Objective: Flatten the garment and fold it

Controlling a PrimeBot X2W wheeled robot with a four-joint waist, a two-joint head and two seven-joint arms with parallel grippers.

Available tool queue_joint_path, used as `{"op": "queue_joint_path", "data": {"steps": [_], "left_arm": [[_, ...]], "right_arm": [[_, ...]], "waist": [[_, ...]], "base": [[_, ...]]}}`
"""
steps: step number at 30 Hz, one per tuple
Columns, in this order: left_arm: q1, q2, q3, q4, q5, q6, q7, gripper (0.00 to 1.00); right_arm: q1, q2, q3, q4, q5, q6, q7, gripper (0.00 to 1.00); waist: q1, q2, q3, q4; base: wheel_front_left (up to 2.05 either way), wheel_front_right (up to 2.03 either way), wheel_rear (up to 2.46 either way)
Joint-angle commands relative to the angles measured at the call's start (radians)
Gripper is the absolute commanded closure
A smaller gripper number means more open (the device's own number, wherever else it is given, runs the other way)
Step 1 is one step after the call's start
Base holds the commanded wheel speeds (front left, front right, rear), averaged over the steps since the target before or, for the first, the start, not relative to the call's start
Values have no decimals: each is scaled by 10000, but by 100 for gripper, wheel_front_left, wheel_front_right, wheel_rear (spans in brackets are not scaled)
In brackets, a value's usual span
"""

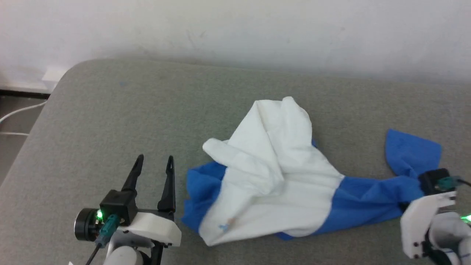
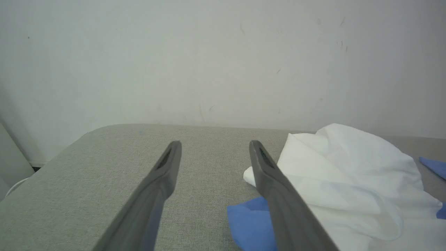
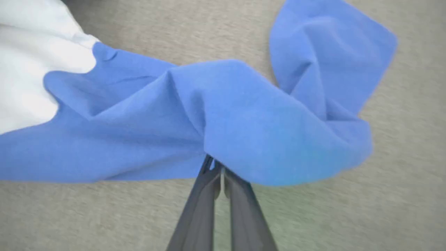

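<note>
Garment of soft white fabric with long bright blue sleeves, crumpled on flat grey woven-cloth surface, right of centre in head view. White body bunched and folded over itself, small blue chest print near its lower edge. One blue sleeve stretched toward robot's right. Right gripper clenched on that sleeve of garment, cloth draped over dark tips. Left gripper released, fingers spread, just beside opposite blue edge, apart from it. Plain white wall behind.

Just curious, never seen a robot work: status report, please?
Left gripper open, beside shirt. Right gripper shut on blue sleeve. Shirt crumpled on table, not yet flat.
</note>
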State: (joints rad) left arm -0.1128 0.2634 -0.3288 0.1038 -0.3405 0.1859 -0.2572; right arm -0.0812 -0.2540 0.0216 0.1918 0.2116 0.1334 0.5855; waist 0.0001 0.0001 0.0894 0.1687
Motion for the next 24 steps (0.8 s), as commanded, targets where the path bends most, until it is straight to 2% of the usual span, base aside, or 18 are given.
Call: {"op": "queue_joint_path", "data": {"steps": [1,4,7,11,12,13,18,20,24], "left_arm": [[195,-57,105,63,170,-98,-44,0],[242,-148,197,123,234,-209,-45,0],[256,-257,231,173,296,-327,-45,0],[209,-395,136,454,306,-531,-45,0],[182,-432,72,591,278,-599,-33,0],[143,-462,-15,739,244,-686,44,0],[-125,-537,-402,1287,-96,-1230,919,0],[-295,-467,-581,1389,-245,-1496,1591,0],[-876,-381,-854,1348,-518,-1750,3335,0]], "right_arm": [[324,-276,-590,-441,-146,-27,194,100],[828,-447,-1536,-1303,-294,-27,657,100],[1447,-331,-2326,-1968,-419,-27,1280,100],[2045,49,-2608,-2138,-454,-27,1646,100],[2106,130,-2564,-2054,-485,-27,1565,91],[2116,183,-2514,-1985,-567,-27,1365,0],[1532,722,-2394,-2012,-728,-27,-366,0],[1266,885,-2328,-2191,-833,-27,-1075,0],[933,1237,-2326,-2563,-1097,-27,-2100,0]], "waist": [[-1,-1,-289,-517],[-1,-1,-373,-865],[-1,-1,-388,-1167],[-1,-1,-257,-1450],[-1,-1,-221,-1487],[-1,-1,-184,-1507],[-1,-1,-50,-1621],[-1,-1,-24,-1661],[-1,-1,65,-1764]], "base": [[0,0,0],[0,0,0],[0,0,0],[0,0,0],[0,0,0],[0,0,0],[0,0,0],[0,0,0],[0,0,0]]}}
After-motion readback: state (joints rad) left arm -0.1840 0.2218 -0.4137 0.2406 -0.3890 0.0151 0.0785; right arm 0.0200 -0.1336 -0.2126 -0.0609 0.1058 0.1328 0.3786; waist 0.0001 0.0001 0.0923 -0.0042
